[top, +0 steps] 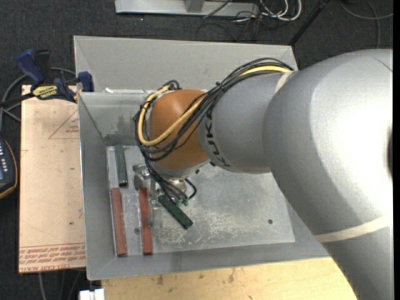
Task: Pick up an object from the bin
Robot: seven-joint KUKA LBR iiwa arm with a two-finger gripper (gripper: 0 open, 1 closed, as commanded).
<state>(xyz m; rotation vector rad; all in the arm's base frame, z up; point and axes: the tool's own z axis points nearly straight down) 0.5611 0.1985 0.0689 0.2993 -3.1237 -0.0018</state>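
Bin of grey sheet metal [187,61], seen from above, with sloping walls and a scuffed flat floor. A large silver-grey robot arm [325,142] entered from three o'clock and filled much of the right side. Its wrist carried a rounded orange cover [178,130] looped with black and yellow cables. Below that cover the gripper [157,189] hung low over the floor, a little toward nine o'clock from the bin's middle. Whether the gripper was open or closed could not be told, because the wrist hid most of it.

A dark green narrow flat strip [178,214] lay nearest. Its upper end was tucked under the gripper and its long axis ran out toward five o'clock. Whether the strip was gripped or only lay beneath could not be told.

Just beside the gripper, toward seven o'clock, a long reddish-brown flat bar [147,227] lay with its long axis running from twelve to six. A second reddish-brown flat bar [118,224] lay parallel to it, further toward nine o'clock. A shorter grey flat bar [119,164] rested near the wall at ten o'clock, also lengthwise.

The green strip looked the likeliest pick. A grasp would probably need to close across its narrow width, near the upper end.
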